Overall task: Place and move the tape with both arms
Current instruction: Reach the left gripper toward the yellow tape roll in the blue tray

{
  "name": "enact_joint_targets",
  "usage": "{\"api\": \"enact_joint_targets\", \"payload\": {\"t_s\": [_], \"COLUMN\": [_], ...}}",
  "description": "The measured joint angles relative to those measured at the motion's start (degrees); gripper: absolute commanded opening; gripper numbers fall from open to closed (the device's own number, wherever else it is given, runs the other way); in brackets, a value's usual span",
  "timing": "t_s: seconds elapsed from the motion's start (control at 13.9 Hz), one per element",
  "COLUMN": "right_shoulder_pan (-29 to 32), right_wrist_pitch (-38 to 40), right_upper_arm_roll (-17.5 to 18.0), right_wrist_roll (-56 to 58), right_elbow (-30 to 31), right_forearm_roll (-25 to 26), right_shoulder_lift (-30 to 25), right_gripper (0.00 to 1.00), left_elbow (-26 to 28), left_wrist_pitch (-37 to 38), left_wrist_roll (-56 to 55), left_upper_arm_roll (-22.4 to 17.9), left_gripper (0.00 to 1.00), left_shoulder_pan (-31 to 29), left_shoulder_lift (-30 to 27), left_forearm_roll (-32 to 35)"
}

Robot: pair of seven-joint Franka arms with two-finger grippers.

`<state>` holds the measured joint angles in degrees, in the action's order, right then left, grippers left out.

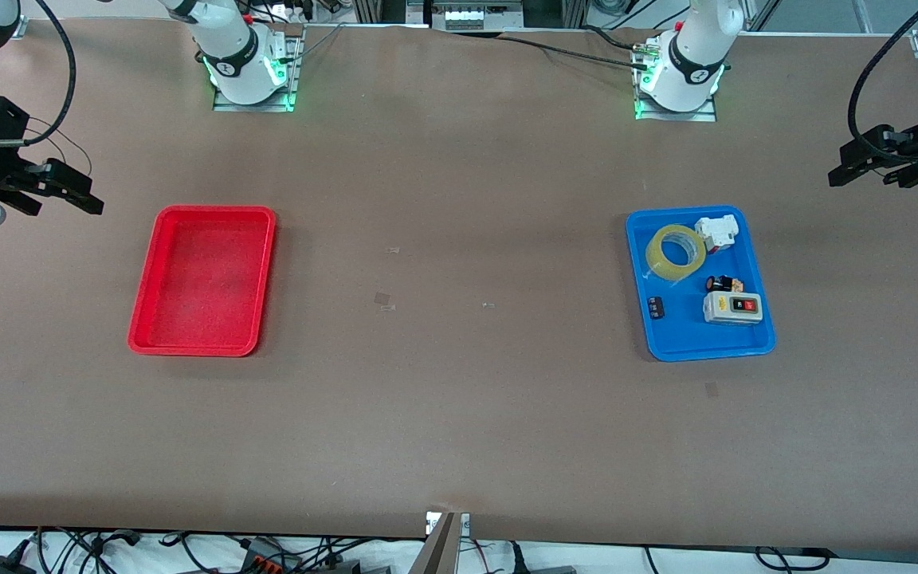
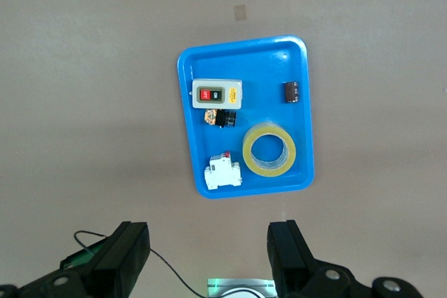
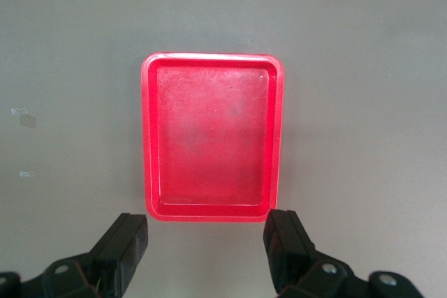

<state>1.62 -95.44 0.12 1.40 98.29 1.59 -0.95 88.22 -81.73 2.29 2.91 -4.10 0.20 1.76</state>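
The tape [image 1: 654,255], a translucent yellow-tan ring, lies flat in the blue tray [image 1: 638,295] toward the left arm's end of the table. It also shows in the left wrist view [image 2: 248,150], inside the same tray [image 2: 185,123]. My left gripper [image 1: 845,163] hangs open and empty high over the table's end, apart from the blue tray; its jaws stand wide in its wrist view [image 2: 208,239]. My right gripper [image 1: 60,203] hangs open and empty over the other end, apart from the red tray [image 1: 143,319]; it also shows in its wrist view [image 3: 206,225].
The blue tray also holds a grey switch box [image 1: 732,307], a white block-shaped part [image 1: 716,231], a small black part [image 1: 656,308] and a small black and orange part [image 1: 723,283]. The red tray [image 3: 145,137] holds nothing. Bare brown table lies between the trays.
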Motion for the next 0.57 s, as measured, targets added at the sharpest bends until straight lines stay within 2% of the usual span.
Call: {"api": "enact_joint_targets", "payload": {"t_s": [0.57], "right_shoulder_pan": [0.0], "right_wrist_pitch": [0.1], "right_upper_arm_roll": [0.0], "right_wrist_roll": [0.0], "right_elbow": [0.0], "right_forearm_roll": [0.0], "right_shoulder_lift": [-0.4], "right_gripper": [1.00], "left_elbow": [1.0], "left_wrist_pitch": [-0.1], "left_wrist_roll": [0.0], "left_upper_arm_roll": [0.0], "left_gripper": [1.00], "left_shoulder_pan": [0.3], "left_shoulder_lift": [1.4], "left_forearm_roll": [0.0]}}
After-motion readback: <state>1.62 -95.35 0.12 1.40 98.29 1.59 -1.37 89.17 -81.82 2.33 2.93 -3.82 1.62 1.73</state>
